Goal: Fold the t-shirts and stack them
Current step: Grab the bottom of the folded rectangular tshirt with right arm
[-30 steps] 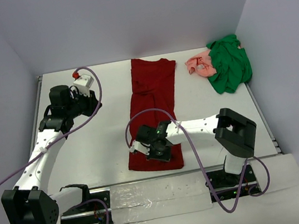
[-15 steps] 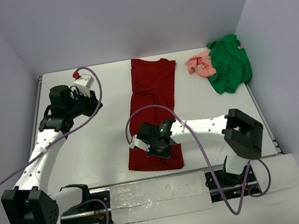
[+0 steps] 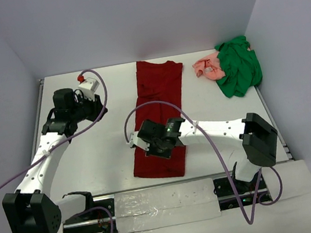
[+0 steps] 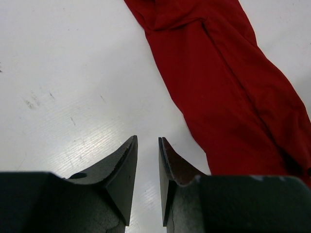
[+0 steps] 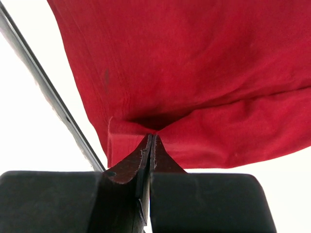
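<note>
The dark red t-shirt (image 3: 160, 92) lies as a long folded strip down the middle of the table. My right gripper (image 3: 144, 144) sits over its near left part. In the right wrist view that gripper (image 5: 151, 137) is shut on a pinch of the red cloth (image 5: 194, 63), which puckers at the tips. My left gripper (image 3: 101, 103) hovers over bare table left of the shirt's far end. Its fingers (image 4: 148, 141) stand a little apart with nothing between them, and the red shirt (image 4: 228, 87) lies just to their right. A green t-shirt (image 3: 239, 71) and a salmon-pink one (image 3: 208, 66) lie bunched at the far right.
Purple cables loop off both arms, and one arcs over the red shirt (image 3: 154, 106). The table's metal edge rail crosses the left of the right wrist view. Grey walls close in the table on the left, far and right sides.
My right gripper has moved away from the near edge and slightly left, still pinching the red cloth, and its arm has stretched out. The left arm has hardly moved.
</note>
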